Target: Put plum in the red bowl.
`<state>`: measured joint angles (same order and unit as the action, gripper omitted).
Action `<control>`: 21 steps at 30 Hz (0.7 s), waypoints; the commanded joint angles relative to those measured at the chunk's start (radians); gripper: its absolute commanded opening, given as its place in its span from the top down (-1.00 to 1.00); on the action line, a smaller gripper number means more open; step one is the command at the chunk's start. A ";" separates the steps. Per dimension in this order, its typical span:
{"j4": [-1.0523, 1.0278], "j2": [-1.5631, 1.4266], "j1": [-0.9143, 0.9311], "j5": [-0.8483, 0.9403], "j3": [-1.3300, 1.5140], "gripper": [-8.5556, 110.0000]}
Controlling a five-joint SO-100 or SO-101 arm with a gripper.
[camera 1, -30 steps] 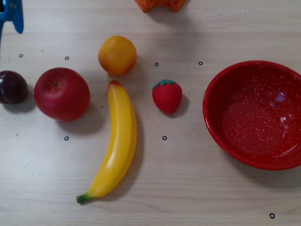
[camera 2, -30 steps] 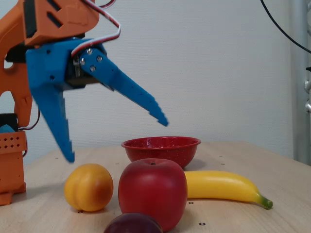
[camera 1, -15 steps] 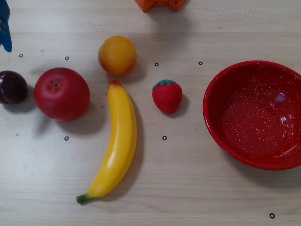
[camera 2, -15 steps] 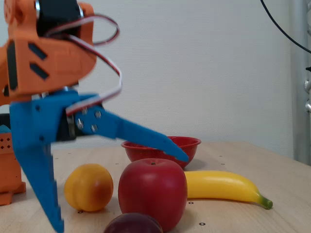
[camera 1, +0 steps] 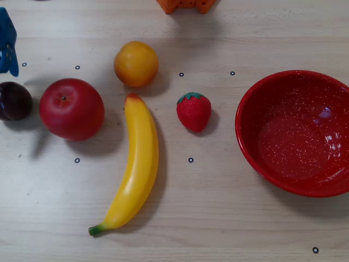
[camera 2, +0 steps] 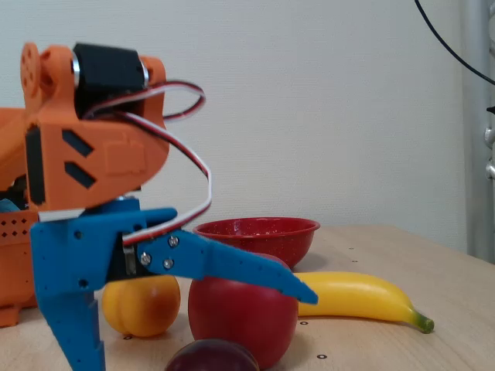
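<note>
Here, the blue plastic end effector [camera 2: 197, 332] gapes above the round glossy plum [camera 2: 212, 356].

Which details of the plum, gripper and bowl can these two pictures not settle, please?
- Plum: cut by the overhead view's left edge and the fixed view's bottom edge.
- Gripper: lower fingertip leaves the fixed view; overhead shows a blue sliver.
- Strawberry: hidden in the fixed view.
- Red bowl: right rim cropped overhead.

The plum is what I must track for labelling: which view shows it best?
The overhead view. There the plum lies nearly whole at the left edge, beside the apple, with the open pincer mostly out of frame. The fixed view shows only its top, cut off by the bottom edge.
</note>
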<state>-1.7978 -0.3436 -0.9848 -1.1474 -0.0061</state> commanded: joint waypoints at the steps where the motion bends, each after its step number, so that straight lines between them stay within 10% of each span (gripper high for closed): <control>1: -0.038 -0.052 0.046 0.012 -0.089 -0.26; 21: -0.008 0.025 0.072 0.011 -0.153 -0.26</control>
<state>-1.7978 -0.2684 -0.9204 -1.1443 -0.0767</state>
